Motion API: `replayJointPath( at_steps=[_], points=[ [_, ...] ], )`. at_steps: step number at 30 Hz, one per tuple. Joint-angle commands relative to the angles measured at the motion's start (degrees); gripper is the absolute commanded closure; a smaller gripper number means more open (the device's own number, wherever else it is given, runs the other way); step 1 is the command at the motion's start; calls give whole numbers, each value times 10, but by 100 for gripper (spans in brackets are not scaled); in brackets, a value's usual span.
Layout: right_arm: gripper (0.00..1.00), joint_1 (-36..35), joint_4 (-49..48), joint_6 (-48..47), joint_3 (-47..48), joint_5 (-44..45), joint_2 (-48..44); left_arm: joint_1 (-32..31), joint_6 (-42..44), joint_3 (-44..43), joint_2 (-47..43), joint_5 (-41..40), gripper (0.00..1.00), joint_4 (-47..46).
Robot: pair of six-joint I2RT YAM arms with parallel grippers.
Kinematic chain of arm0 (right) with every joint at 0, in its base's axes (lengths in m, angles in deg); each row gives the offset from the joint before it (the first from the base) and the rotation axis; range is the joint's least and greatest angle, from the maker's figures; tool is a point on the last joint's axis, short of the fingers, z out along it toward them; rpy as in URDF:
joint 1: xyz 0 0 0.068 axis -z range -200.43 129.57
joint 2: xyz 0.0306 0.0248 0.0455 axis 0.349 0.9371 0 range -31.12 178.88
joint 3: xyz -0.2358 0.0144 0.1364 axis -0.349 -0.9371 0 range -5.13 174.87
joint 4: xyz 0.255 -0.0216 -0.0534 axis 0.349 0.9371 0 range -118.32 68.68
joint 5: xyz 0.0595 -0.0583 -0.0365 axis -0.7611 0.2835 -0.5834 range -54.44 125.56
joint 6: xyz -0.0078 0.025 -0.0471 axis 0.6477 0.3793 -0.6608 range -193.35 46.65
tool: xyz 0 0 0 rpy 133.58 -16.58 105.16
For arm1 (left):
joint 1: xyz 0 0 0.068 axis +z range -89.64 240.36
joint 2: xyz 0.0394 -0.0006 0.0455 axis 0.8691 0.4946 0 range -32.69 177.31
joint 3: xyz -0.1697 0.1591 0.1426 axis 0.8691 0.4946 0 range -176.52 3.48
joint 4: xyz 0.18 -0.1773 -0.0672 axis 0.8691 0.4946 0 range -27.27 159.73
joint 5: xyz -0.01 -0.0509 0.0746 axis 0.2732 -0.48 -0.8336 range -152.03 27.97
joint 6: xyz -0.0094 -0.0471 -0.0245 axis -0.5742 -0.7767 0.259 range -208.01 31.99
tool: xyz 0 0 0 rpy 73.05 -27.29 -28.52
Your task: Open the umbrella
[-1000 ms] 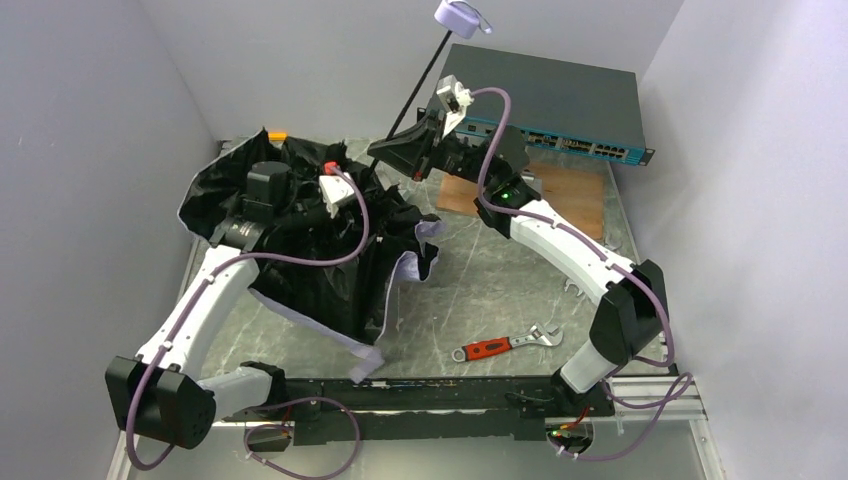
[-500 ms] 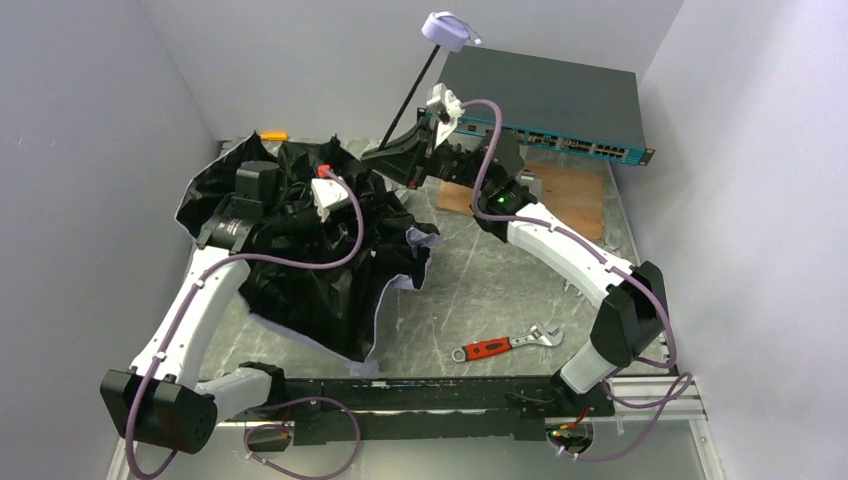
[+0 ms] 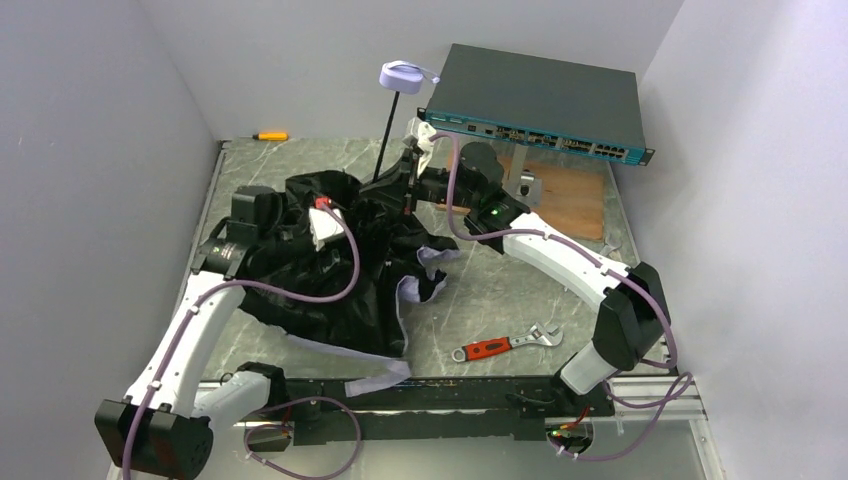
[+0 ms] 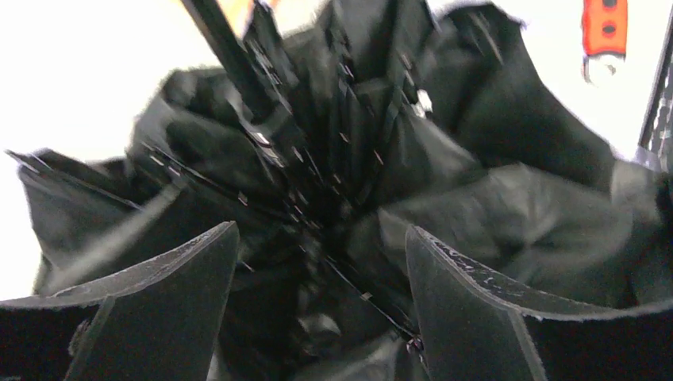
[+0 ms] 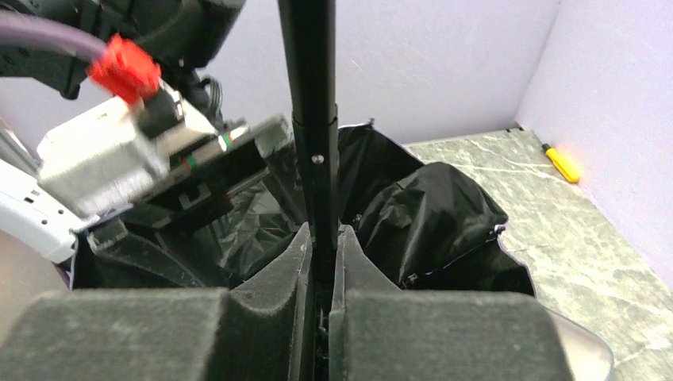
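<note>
The umbrella's black crinkly canopy (image 3: 340, 270) lies half spread on the table, with lavender-white edges showing at its right and front. Its thin black shaft (image 3: 385, 135) rises to the lavender handle (image 3: 403, 76) at the back. My right gripper (image 3: 405, 185) is shut on the shaft (image 5: 313, 143) just above the canopy. My left gripper (image 3: 350, 222) is open inside the canopy, its jaws spread round the black ribs and fabric (image 4: 325, 198) near the hub, holding nothing.
A grey network switch (image 3: 540, 100) stands at the back right on a wooden board (image 3: 570, 200). An adjustable wrench with a red handle (image 3: 505, 345) lies at the front right. A small yellow screwdriver (image 3: 270, 135) lies at the back left by the wall.
The right gripper has carried the shaft and handle down. The canopy has shifted toward the front and right, uncovering the back left of the table. The left arm has moved with it.
</note>
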Motion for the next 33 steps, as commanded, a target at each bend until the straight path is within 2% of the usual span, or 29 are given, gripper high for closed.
replayJointPath(
  at_steps=[1,5,9,12,17,20,21,22,24,26,30,33],
  points=[
    [100,2,-40,-22,32,22,-36,5,95,66,-18,-47,18,66],
    [100,1,-34,-28,37,26,-49,27,108,119,-34,-117,21,48],
    [100,3,-7,-47,45,27,-66,86,103,127,-33,-132,24,41],
    [100,3,13,-63,47,29,-78,125,119,132,-32,-140,19,46],
    [100,4,40,-102,38,47,-91,183,167,141,-41,-100,7,83],
    [100,4,45,-112,29,54,-90,191,164,108,-50,-10,3,119],
    [100,3,41,-108,25,54,-90,190,151,85,-55,40,3,125],
    [100,2,37,-100,22,52,-87,186,103,62,-61,81,2,115],
    [100,-2,34,-96,20,49,-80,164,-26,24,-68,112,2,34],
    [100,-8,30,-99,17,53,-76,145,-108,-6,-62,130,4,-22],
    [100,-16,23,-100,18,61,-71,117,-235,-63,-26,118,14,-86],
    [100,-17,11,-92,17,55,-70,75,-300,-84,4,54,29,-118]
  ],
)
